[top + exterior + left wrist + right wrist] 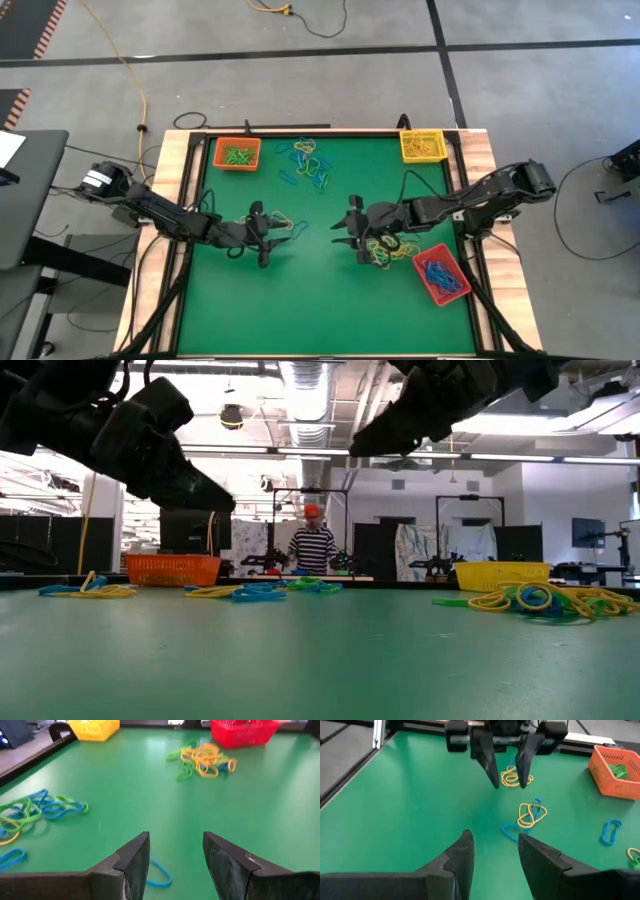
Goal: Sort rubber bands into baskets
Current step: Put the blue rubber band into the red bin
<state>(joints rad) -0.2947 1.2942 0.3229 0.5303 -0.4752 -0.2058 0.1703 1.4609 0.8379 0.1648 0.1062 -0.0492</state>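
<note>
**Trainee:** Where are your pincers right now?

**Me:** My left pincer hangs above the green worktop with its fingers spread and nothing between them. The right pincer faces it from across the middle, also parted and empty.

**Trainee:** What's nearest each one?

**Me:** Just under the left pincer's tips lies a blue band against a yellow one. Beyond it, right by the right pincer, sits a yellow-and-green tangle, and past that the red basket. Out to one side there's a blue-and-green scatter, and the yellow basket stands at the far corner. From the right pincer, a blue loop lies just ahead, touching a yellow-and-blue knot; the orange basket, holding green bands, is well off to the side.

**Trainee:** So what's the step, and how do I do it well?

**Me:** I judge it's picking one band. I'd take the blue one under the left pincer: come straight down so one finger lands inside the loop and the other outside, touch the worktop lightly, then close. Lift slowly and check that nothing else trails. The red basket already holds blue bands, so I'd carry it there. Avoid the tangles until the loose ones are gone.
</note>
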